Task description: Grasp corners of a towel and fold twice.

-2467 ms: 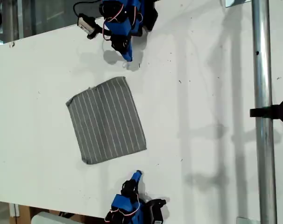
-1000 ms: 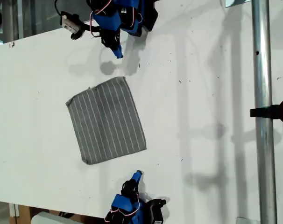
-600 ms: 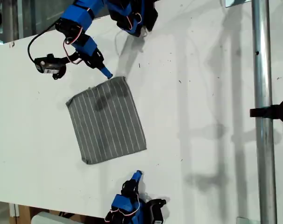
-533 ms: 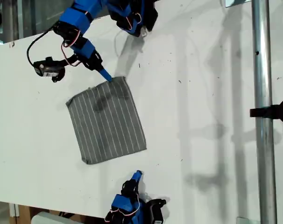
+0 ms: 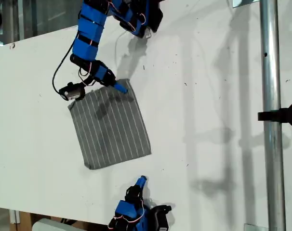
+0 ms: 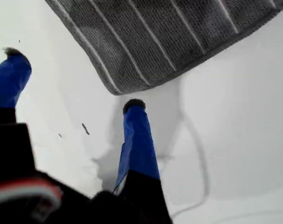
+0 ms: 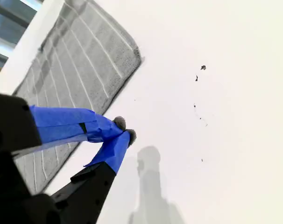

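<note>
My first gripper (image 6: 71,79) gapes by the ribbed grey towel's (image 5: 110,127) rounded corner (image 6: 116,88), apparently untouched; my second gripper (image 7: 125,130) pinches empty.

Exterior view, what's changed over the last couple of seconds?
My first gripper swung out from the exterior view's top edge and came down at the towel's upper corner, jaws open, with nothing taken hold of yet. The towel stayed flat and unmoved. My second gripper stayed parked, jaws shut.
</note>
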Robot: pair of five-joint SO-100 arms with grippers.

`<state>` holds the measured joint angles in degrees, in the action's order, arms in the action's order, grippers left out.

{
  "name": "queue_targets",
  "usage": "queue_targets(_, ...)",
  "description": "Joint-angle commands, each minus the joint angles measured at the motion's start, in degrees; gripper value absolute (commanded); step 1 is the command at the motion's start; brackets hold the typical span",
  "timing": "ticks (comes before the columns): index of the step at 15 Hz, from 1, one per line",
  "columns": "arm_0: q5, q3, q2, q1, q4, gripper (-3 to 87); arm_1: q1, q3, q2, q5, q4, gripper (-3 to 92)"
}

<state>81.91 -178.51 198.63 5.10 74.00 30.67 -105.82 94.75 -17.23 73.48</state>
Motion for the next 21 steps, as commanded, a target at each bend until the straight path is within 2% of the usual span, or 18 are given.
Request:
queue_targets(1,0.7,-0.4,0.3,0.3,-0.4,-2.9,1.5,-0.1,-5.4,1.9,-6.6,38.7)
queue_targets(6,1.3,-0.4,0.3,0.4,-0.4,-2.9,5.5,0.1,-12.6,4.5,-12.4,31.2)
queue_targets(7,1.8,-0.4,0.3,0.4,-0.4,-2.9,5.7,0.3,-14.2,4.9,-13.4,23.6)
queue_targets(8,2.0,-0.4,0.3,0.4,-0.5,-2.9,5.8,1.2,-16.0,4.7,-13.3,5.0)
queue_targets(10,2.2,0.4,0.3,1.7,-2.0,-2.4,6.2,1.2,-15.6,4.8,-13.7,-0.2)
queue_targets(13,1.1,10.3,-3.3,3.3,-3.3,-2.3,5.4,1.5,-15.4,4.9,-15.2,-0.2)
queue_targets(15,-2.5,25.5,-23.5,5.1,-3.4,-2.0,5.4,1.6,-15.5,5.0,-15.6,-0.2)
queue_targets(18,-13.8,50.7,-54.1,9.1,-3.4,-3.0,4.9,1.6,-15.5,5.1,-15.6,-0.2)
queue_targets(21,-24.5,80.2,-83.5,8.8,2.8,-3.0,5.0,1.5,-15.6,5.1,-15.8,-0.2)
